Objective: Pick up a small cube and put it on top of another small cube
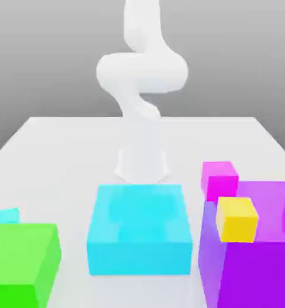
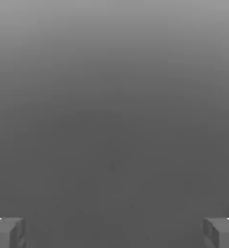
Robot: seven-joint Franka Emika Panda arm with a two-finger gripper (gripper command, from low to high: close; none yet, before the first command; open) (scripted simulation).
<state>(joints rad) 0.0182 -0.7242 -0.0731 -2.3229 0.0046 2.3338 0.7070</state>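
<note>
in the hand view the two-finger gripper (image 2: 114,235) stands wide open, its fingertips far apart, with nothing held between them. the white arm (image 1: 141,72) rises from the far part of the pale table (image 1: 126,141). the small cyan cube (image 1: 7,215) is at the exterior view's left, just on the far side of the green block (image 1: 18,252), which partly hides it; whether they touch i cannot tell. the big cyan block (image 1: 138,213) lies in the middle, between the green block and the tall purple block (image 1: 259,271) at the exterior view's right. near the purple block's left side show a yellow cube (image 1: 236,219) and, farther back, a magenta cube (image 1: 220,180).
</note>
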